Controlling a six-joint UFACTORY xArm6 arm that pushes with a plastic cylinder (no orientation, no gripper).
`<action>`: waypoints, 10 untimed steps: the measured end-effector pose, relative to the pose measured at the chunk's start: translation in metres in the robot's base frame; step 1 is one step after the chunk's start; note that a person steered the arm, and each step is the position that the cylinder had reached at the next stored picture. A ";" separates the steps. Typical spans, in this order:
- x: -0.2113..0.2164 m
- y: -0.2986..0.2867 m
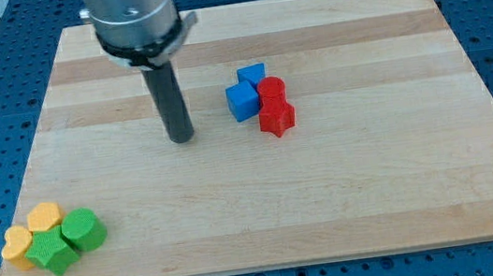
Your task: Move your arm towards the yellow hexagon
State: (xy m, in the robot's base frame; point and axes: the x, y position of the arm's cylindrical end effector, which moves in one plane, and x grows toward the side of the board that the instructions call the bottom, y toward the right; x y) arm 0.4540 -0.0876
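Note:
The yellow hexagon (45, 217) sits near the board's bottom left corner, at the top of a tight cluster with a yellow heart-shaped block (17, 245), a green star-like block (53, 251) and a green cylinder. My tip (181, 137) rests on the board at centre left, well up and to the right of the yellow hexagon. It is apart from every block.
Two blue blocks (243, 100) (252, 74), a red cylinder (271, 89) and a red star-like block (277, 116) form a cluster to the right of my tip. The wooden board (347, 192) lies on a blue pegboard table.

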 end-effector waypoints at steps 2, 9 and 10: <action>0.071 0.038; 0.031 -0.113; 0.031 -0.190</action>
